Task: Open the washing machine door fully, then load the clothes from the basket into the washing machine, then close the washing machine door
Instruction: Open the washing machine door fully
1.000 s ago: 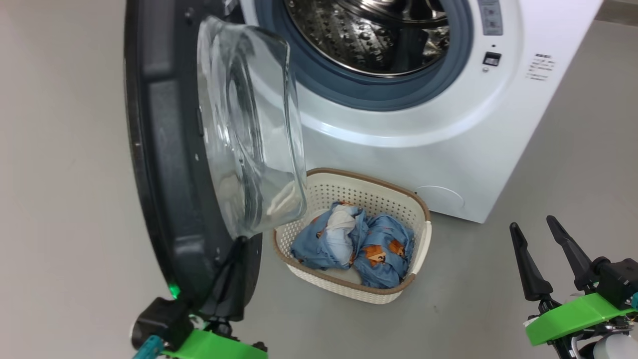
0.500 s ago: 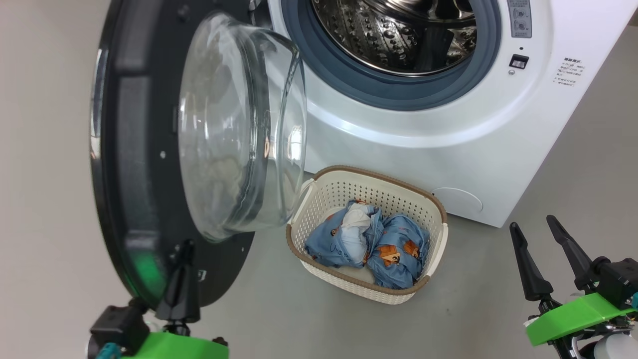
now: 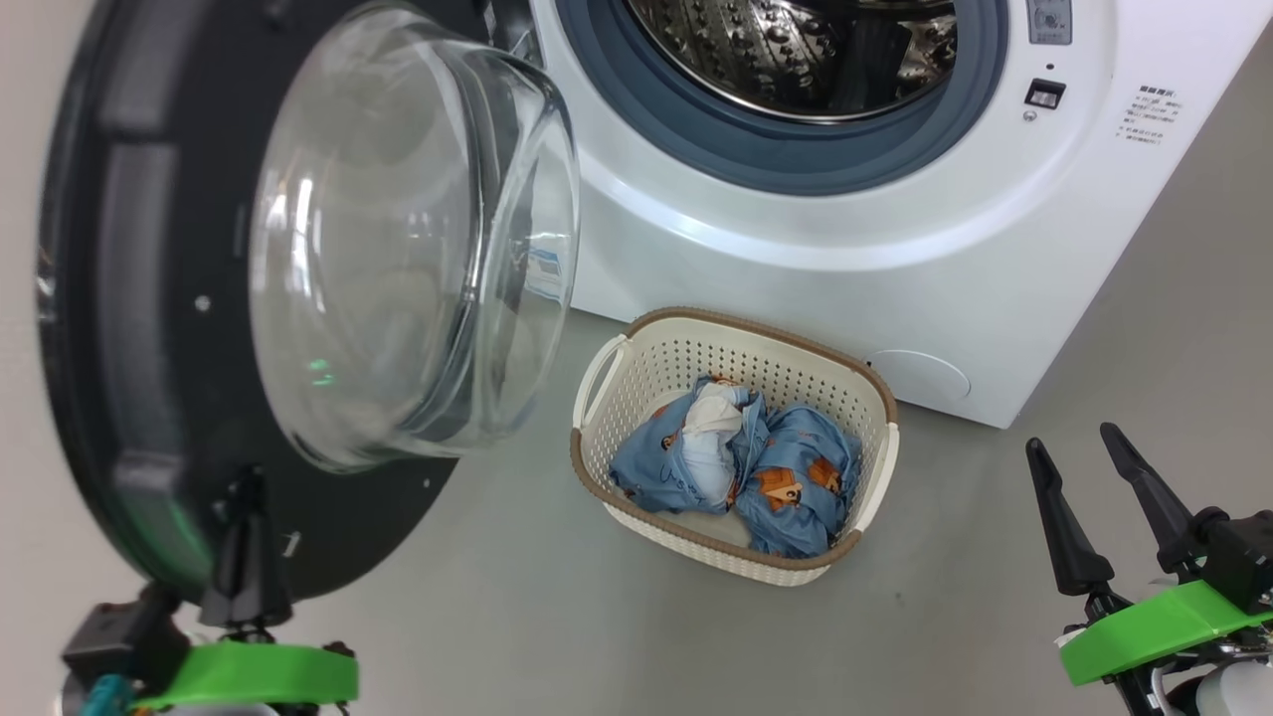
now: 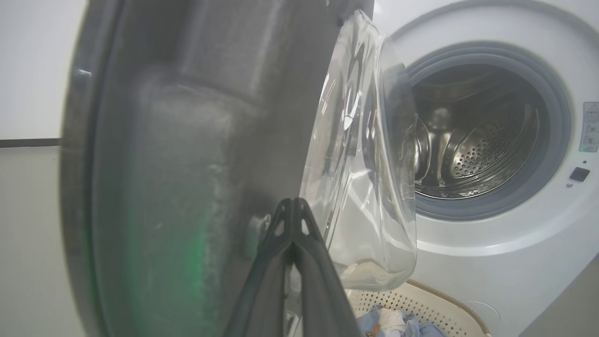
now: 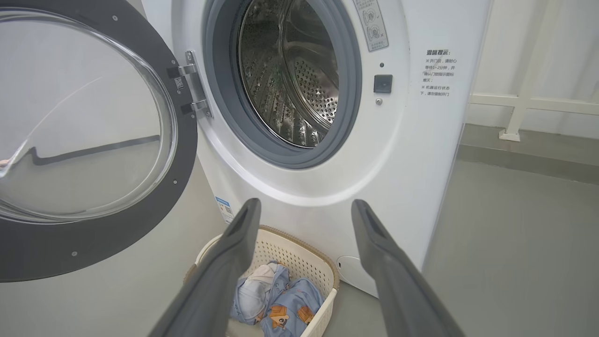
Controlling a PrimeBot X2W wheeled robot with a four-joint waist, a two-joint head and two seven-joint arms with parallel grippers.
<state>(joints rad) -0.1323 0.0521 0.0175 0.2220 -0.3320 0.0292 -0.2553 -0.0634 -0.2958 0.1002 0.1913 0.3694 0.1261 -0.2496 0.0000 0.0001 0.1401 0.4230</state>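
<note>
The washing machine door (image 3: 109,328) hangs open at the left, its glass bowl (image 3: 398,249) bulging toward me. My left gripper (image 3: 248,477) is shut, its tips against the lower inner face of the black rim (image 4: 187,140); the left wrist view shows the closed fingertips (image 4: 292,202) on it. The washing machine (image 3: 796,249) shows its steel drum (image 3: 796,50). In front of it the basket (image 3: 756,324) holds the clothes (image 3: 731,462), two blue printed bundles. My right gripper (image 3: 1072,441) is open and empty at the lower right, apart from the basket (image 5: 290,243).
Grey floor lies between the basket and my right gripper. A round cover (image 3: 920,376) sits low on the machine's front and a blue label sticker (image 5: 225,209) on its left. A white railing (image 5: 524,103) runs along the wall to the machine's right.
The door has swung further open to the left, with my shut left gripper moving left along with it. The head view has shifted a little. The right arm stays put.
</note>
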